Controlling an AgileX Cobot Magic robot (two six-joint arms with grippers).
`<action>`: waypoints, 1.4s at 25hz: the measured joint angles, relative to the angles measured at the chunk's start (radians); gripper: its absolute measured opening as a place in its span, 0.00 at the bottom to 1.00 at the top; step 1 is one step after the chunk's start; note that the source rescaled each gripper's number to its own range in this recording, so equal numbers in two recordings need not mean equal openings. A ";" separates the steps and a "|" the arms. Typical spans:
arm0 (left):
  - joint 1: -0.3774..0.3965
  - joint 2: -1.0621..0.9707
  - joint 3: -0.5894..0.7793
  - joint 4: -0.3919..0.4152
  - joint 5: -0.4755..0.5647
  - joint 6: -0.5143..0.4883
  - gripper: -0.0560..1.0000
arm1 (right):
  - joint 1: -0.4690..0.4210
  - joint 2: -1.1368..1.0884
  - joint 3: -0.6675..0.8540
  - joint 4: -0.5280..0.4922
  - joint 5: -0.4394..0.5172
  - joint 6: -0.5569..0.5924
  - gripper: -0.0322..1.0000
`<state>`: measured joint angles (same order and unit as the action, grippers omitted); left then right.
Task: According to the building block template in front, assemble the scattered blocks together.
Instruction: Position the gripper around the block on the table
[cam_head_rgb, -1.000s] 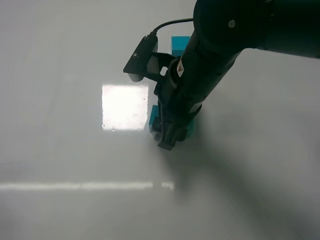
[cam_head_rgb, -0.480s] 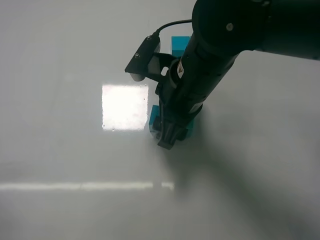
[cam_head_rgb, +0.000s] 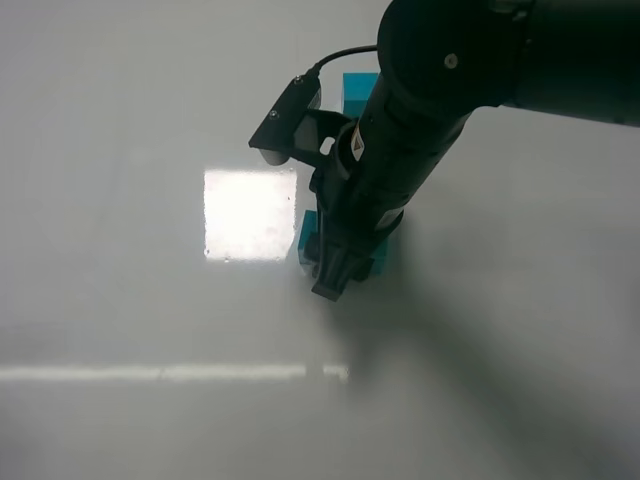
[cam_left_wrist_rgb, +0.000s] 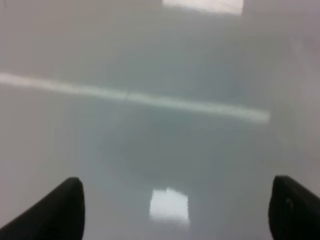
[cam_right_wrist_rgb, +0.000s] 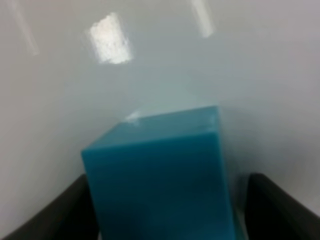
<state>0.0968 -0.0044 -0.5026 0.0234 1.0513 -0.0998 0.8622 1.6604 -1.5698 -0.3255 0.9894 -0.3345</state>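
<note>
Two arms on the rig, only the right one is working. Our right gripper (cam_head_rgb: 333, 275) is down over a blue-teal block (cam_right_wrist_rgb: 160, 175) on the counter (cam_head_rgb: 120, 300); from above we see teal showing either side of the wrist, so the arm hides most of it. In the right wrist view the block sits between the two fingers (cam_right_wrist_rgb: 272, 200), which flank it with a sliver of counter visible on one side. Whether they're already pinching it we cannot tell.

The building block template (cam_head_rgb: 358, 88) peeks out beyond the arm, on the far side of the block, well apart from it. Sea-green block: not visible to us, possibly under the arm.

Left gripper (cam_left_wrist_rgb: 175, 210) has its fingers spread wide over bare counter, holding nothing.

Step in hand, as we read it: grasping the blue-teal block. Next move needs a firm, square pinch, then butting the block flush against its partner, colour order matched to the template.
</note>
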 joint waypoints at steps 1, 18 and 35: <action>0.000 0.000 0.000 0.000 0.000 0.000 0.75 | 0.000 0.000 0.000 -0.002 0.001 0.000 0.45; 0.000 0.000 0.000 0.000 0.000 0.000 0.75 | 0.001 -0.005 0.000 -0.107 0.064 -0.203 0.04; 0.000 0.000 0.000 0.000 0.000 0.000 0.75 | -0.080 -0.059 0.000 -0.115 0.060 -0.453 0.04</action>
<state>0.0968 -0.0044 -0.5026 0.0234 1.0513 -0.0998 0.7825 1.6015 -1.5698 -0.4408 1.0495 -0.7873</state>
